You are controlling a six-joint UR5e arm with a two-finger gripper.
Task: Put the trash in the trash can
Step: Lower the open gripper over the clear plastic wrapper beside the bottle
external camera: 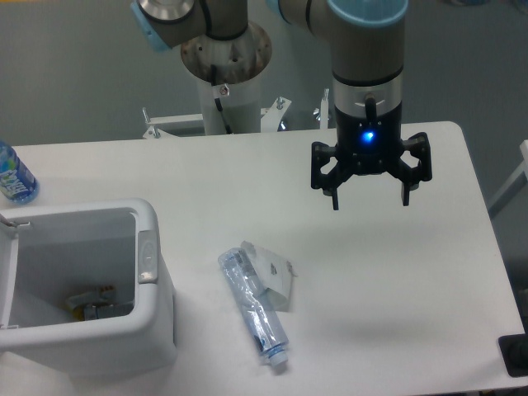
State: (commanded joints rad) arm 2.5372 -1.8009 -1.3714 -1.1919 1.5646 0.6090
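Note:
A flattened clear bluish plastic bottle (252, 310) lies on the white table, its cap end pointing toward the front edge. A crumpled white paper piece (272, 272) lies against the bottle's right side. The white rectangular trash can (157, 289) stands at the front left with a grey latch tab on its right wall; some scraps lie inside it. My gripper (370, 203) hangs open above the table, up and to the right of the trash, with nothing between its fingers.
An intact blue-labelled water bottle (15, 177) stands at the far left edge. The arm's base column (227, 74) rises behind the table. A dark object (516, 355) sits at the front right corner.

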